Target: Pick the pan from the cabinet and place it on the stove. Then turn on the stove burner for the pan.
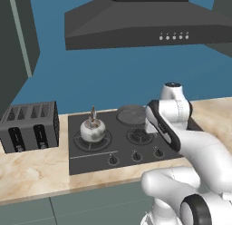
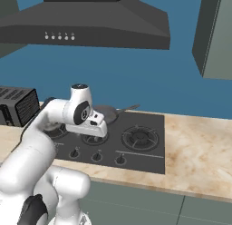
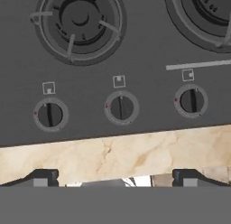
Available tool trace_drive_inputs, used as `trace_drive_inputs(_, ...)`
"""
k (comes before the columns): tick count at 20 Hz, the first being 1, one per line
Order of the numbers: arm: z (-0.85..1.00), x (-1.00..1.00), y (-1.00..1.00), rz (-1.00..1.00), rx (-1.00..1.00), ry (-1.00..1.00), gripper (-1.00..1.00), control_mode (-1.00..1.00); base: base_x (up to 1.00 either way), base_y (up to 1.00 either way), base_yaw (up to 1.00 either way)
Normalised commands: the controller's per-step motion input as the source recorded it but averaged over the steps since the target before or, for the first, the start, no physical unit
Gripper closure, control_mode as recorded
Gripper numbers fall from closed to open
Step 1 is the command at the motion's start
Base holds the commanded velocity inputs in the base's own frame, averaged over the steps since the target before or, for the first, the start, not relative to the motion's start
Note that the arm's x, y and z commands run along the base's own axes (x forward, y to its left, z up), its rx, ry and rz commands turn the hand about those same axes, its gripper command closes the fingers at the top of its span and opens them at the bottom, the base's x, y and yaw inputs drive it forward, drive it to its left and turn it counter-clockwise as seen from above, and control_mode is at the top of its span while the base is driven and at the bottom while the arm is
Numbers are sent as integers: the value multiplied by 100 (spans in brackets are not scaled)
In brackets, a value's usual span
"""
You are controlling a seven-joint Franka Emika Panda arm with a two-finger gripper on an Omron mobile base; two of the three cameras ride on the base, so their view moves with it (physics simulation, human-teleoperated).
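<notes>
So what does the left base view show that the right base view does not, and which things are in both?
Left base view alone: the silver kettle on a front burner and the toaster's slotted top. Right base view alone: the pan's handle, the wall cabinet, and bare counter right of the stove. Both share the stove, its knobs, the pan on a rear burner, and the range hood.

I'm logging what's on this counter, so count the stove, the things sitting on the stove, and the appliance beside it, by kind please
Stove: 1
Pan, at the stove's back: 1
Silver kettle, on the front left burner: 1
Toaster, on the counter to the stove's left: 1
Total: 4
</notes>
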Motion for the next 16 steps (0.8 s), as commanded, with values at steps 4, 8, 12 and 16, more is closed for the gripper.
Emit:
trace_drive_inputs(4, -27, 27, 0, 2, 0, 7, -100, -100, 0, 0, 0)
trace_drive_inputs(8, -22, 23, 0, 0, 0, 8, -100, -100, 0, 0, 0)
trace_drive_inputs(12, -23, 20, -7, 0, 1, 5, -100, -100, 0, 0, 0)
trace_drive_inputs(16, -23, 5, -8, 0, 1, 3, -100, -100, 0, 0, 0)
